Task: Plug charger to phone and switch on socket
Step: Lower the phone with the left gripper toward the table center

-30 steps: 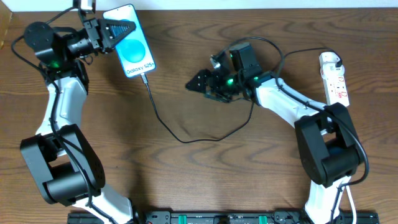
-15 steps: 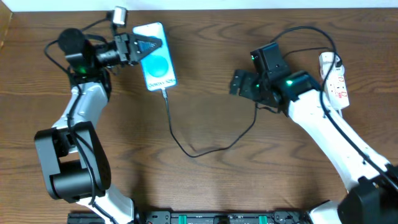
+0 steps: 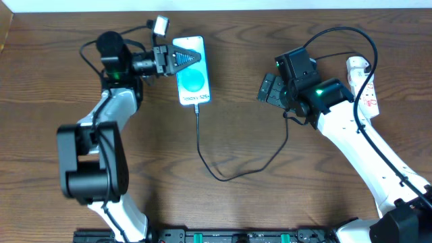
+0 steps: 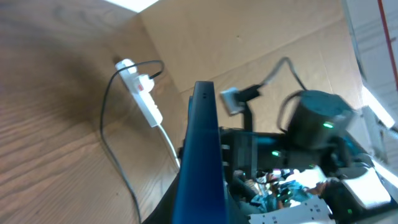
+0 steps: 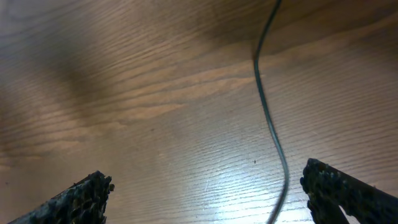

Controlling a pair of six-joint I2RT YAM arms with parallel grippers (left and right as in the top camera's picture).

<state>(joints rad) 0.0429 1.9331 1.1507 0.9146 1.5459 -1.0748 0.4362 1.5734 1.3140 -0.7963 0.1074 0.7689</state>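
Nearest the robot, the slack of the charger (image 3: 223, 177) lies in a loose loop on the worktop (image 3: 270, 196). One end runs up to the bottom edge of the phone (image 3: 194, 84), where it appears seated. The other end climbs to the right toward the socket (image 3: 366, 88).

The right end effector (image 3: 265, 89) hangs over bare wood with its fingers spread wide and nothing between them. The cable passes just beneath it in the wrist view. It is well apart from the socket, and its own forearm crosses part of the strip.

The left end effector (image 3: 183, 59) is clamped on the upper part of the phone. Its wrist view shows the handset edge-on between the fingers.

At the far right edge the socket lies lengthwise with a plug head in its upper end. Its red switches are too small to read as on or off.

Judgement: plugging appears complete and switching is outstanding. To do it well, the right arm should clear the cable first. It should then approach from above with the fingers brought together and press the rocker beside the occupied outlet squarely. The strip is light and likely to skid.
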